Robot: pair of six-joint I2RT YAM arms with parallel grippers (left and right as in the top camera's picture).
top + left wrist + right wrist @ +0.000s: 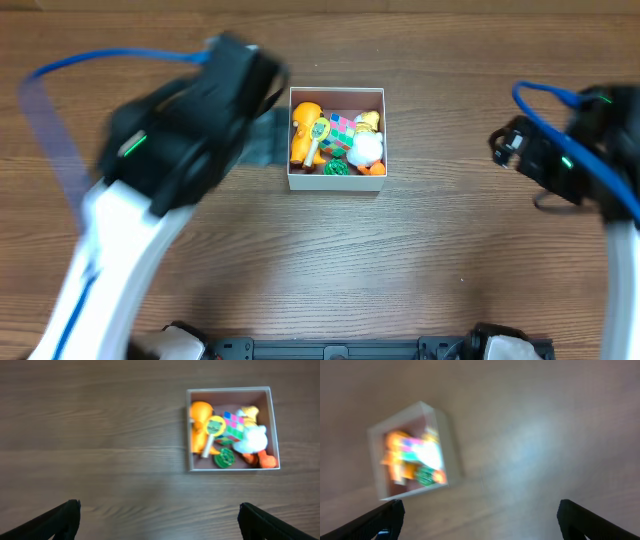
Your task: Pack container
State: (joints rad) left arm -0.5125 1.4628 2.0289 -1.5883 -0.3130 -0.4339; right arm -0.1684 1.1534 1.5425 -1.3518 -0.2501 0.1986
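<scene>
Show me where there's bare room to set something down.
Free: the wide table stretch on the robot's side of the container, and the strip between the container and the right arm. Crowded: inside the container, full of toys, and its left side, where the left arm hangs close.

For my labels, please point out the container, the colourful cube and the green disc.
container (232, 469), left wrist view, white wall
colourful cube (234, 426), left wrist view, top face
green disc (224, 457), left wrist view, middle
</scene>
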